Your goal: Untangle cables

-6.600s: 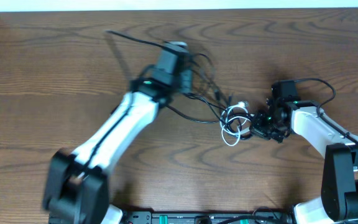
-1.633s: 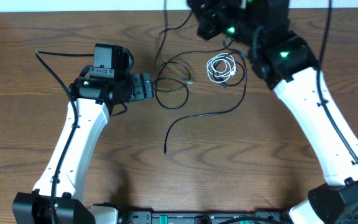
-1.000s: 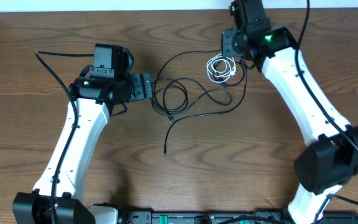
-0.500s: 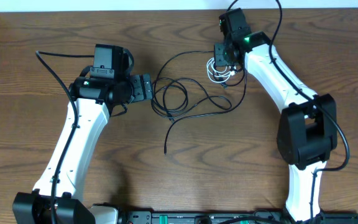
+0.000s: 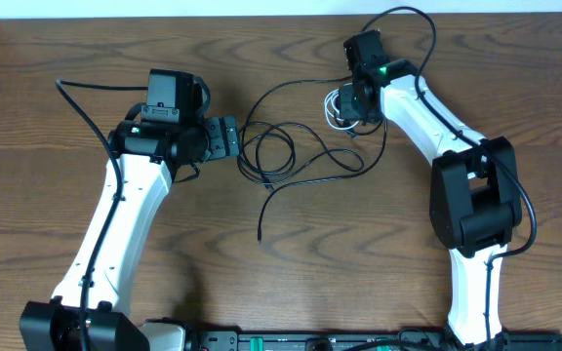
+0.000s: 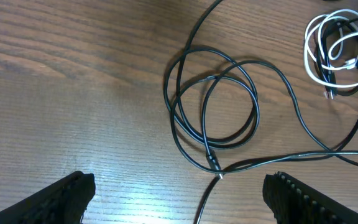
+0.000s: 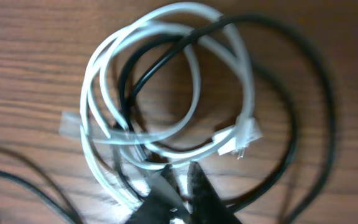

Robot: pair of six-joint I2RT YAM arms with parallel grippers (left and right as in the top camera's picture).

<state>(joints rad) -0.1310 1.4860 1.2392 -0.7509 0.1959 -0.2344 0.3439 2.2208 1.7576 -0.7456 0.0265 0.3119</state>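
Thin black cables [image 5: 271, 151] lie in overlapping loops mid-table, one end trailing toward the front [image 5: 260, 234]. In the left wrist view the same black loops [image 6: 229, 99] lie ahead of my left gripper [image 6: 182, 196], which is wide open with nothing between its fingers. From above, the left gripper [image 5: 230, 136] sits just left of the loops. A white cable [image 5: 338, 107] is coiled at the back right, with a black strand [image 7: 160, 59] threaded through it. My right gripper [image 7: 180, 171] is nearly shut, its tips pinching the lower strands of the white cable [image 7: 166, 81].
The table's back edge [image 5: 164, 17] runs just behind both arms. The right arm's own thick black cable [image 5: 408, 19] arcs above it, and the left arm's cable [image 5: 76, 97] loops off to the left. A dark base bar [image 5: 310, 341] lines the front edge.
The right arm has swung in and risen slightly, to the white coil, and its jaws have gone from shut to nearly shut. The left arm has moved left and up, and its jaws have opened.
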